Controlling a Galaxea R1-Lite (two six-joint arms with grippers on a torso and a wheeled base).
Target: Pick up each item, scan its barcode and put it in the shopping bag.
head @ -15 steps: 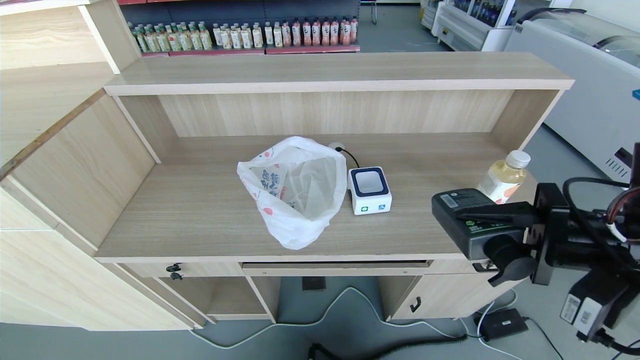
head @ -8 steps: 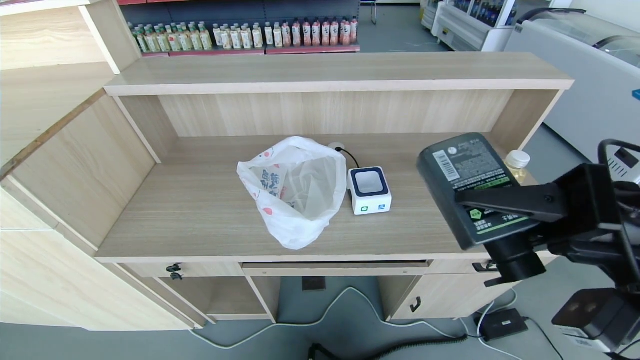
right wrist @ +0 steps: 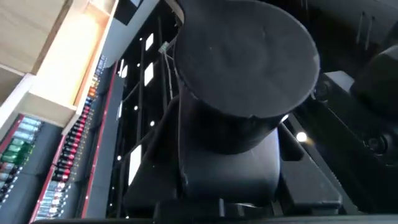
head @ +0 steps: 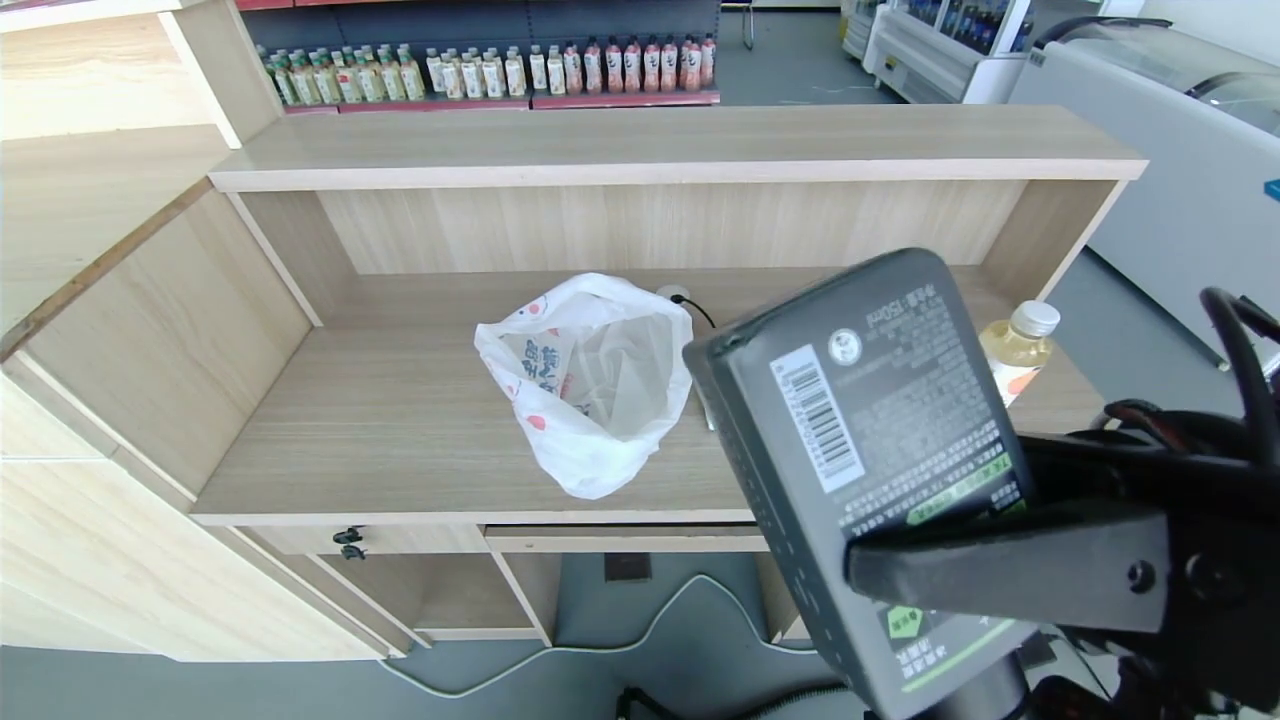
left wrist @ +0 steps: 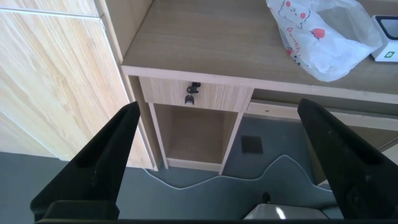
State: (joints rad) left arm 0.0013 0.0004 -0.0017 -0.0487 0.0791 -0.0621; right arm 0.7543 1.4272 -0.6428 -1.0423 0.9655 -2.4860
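Right gripper clamped on dark bottle, barcode facing up, shopping bag on counter, left gripper spread open

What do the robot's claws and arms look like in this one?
Both are matte black. The left claw has two flat, wedge-shaped fingers that widen toward the wrist. The right claw shows a broad flat finger with a small screw, and a black cable loops behind it.
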